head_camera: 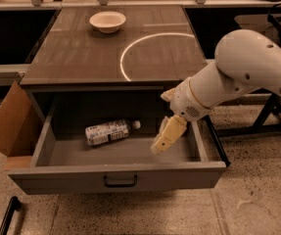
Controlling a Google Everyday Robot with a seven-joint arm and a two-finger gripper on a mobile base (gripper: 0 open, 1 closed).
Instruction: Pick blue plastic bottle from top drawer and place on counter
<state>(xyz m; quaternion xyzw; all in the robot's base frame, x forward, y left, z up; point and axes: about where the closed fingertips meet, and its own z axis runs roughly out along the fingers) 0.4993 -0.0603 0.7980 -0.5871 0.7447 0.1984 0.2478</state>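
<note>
The blue plastic bottle (107,132) lies on its side in the open top drawer (115,175), left of centre, its white cap pointing right. The gripper (162,140) hangs over the right part of the drawer, its yellowish fingers (167,134) pointing down and left, about a hand-width right of the bottle's cap and not touching it. It holds nothing. The white arm (238,72) reaches in from the right. The counter (81,53) above carries a thin white circle (125,58).
A white bowl (107,21) stands at the back left of the counter. A cardboard flap (8,126) leans against the drawer's left side. A dark metal frame (267,111) stands on the floor to the right. A dark handle (8,219) lies at bottom left.
</note>
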